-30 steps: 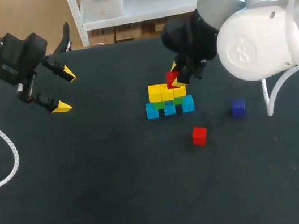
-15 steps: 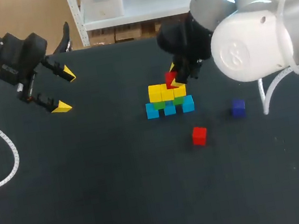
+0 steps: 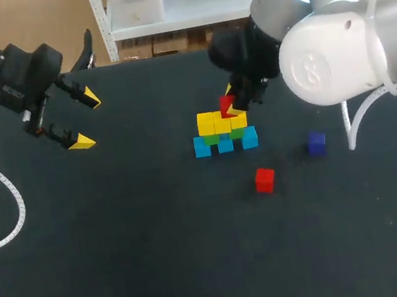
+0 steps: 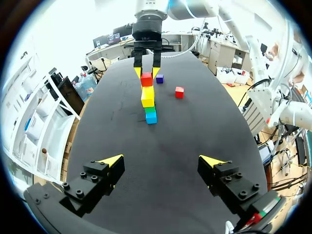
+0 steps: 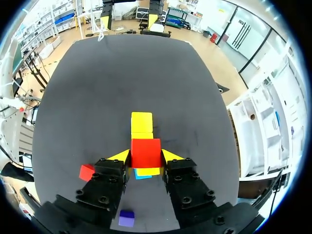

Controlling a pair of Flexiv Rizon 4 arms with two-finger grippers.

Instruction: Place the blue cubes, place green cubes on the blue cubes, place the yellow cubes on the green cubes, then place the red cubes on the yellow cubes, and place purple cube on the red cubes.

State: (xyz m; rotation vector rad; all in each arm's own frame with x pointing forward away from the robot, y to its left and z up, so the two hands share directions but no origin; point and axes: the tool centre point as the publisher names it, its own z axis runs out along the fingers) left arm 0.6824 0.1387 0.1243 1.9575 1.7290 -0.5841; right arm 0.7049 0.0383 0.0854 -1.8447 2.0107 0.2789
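Observation:
A stack stands mid-table: three blue cubes (image 3: 225,145) at the bottom, green cubes (image 3: 212,138) on them, and yellow cubes (image 3: 214,123) on top. My right gripper (image 3: 230,103) is shut on a red cube (image 3: 227,103) just above the right end of the yellow row. In the right wrist view the red cube (image 5: 145,152) sits between the fingers, with the yellow cubes (image 5: 142,122) below and ahead. A second red cube (image 3: 265,180) and the purple cube (image 3: 316,142) lie loose on the table. My left gripper (image 3: 84,121) hangs open and empty at the far left.
The black table (image 3: 123,245) has wide bare room at the front and left. From the left wrist view, the stack (image 4: 148,105) and my right gripper (image 4: 146,73) are far ahead of the open left gripper (image 4: 162,162). A white cable (image 3: 8,195) hangs at the left edge.
My right arm has shifted slightly to the left with the red cube held above the stack. The left arm has not moved.

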